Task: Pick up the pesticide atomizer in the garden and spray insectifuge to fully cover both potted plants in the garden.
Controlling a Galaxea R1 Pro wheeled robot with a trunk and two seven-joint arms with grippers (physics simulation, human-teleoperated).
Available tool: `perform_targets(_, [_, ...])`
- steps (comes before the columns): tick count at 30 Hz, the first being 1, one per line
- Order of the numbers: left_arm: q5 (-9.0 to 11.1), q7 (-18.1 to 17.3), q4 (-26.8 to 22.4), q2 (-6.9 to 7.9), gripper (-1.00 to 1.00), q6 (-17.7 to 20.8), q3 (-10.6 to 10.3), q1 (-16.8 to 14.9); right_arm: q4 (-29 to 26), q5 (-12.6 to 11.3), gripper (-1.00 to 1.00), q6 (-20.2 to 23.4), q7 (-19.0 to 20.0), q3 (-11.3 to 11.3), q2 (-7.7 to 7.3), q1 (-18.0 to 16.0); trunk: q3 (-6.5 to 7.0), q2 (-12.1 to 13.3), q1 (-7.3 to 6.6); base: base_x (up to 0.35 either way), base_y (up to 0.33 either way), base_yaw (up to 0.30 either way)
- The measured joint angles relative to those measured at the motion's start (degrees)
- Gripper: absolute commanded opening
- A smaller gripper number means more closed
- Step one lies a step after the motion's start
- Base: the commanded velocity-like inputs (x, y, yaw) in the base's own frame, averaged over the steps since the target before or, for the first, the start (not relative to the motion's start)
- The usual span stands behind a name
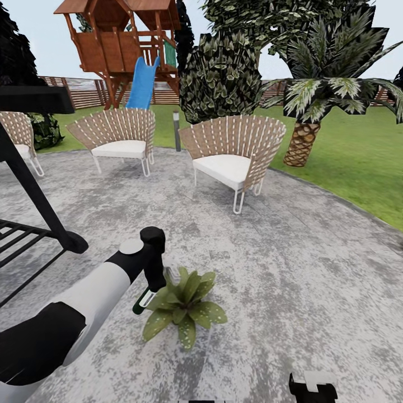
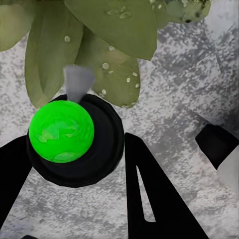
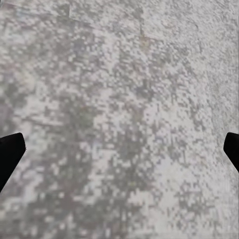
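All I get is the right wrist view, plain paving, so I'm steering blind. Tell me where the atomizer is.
Observer: In the left gripper, which is shut on the atomizer; its top shows bright green.
Operator: Say what it's aimed at.
Observer: A plant on the paving. A pale spray cone points at its leaves, which carry droplets.
Operator: Now place my right gripper.
Observer: The right gripper hangs open, low over bare paving, to the plant's right in the head view.
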Motion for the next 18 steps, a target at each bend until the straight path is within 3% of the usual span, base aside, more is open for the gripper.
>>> perform_targets(6, [-0.1, 0.0, 0.0, 0.0, -1.0, 0.0, 0.1, 0.0, -0.1, 0.0, 1.0, 0.0, 0.0, -0.1, 0.0, 0.0, 0.11, 0.0, 0.0, -0.017, 0.283, -0.215])
perform_targets(13, [0.0, 0.0, 0.0, -0.04, -1.0, 0.0, 0.1, 0.0, -0.1, 0.0, 1.0, 0.0, 0.0, -0.1, 0.0, 0.0, 0.35, 0.0, 0.03, -0.226, 0.241, -0.279])
perform_targets(18, [0.1, 0.0, 0.0, 0.0, -1.0, 0.1, 0.1, 0.0, -0.1, 0.0, 1.0, 0.0, 0.0, -0.1, 0.0, 0.0, 0.51, 0.0, 0.0, -0.056, 0.316, -0.236])
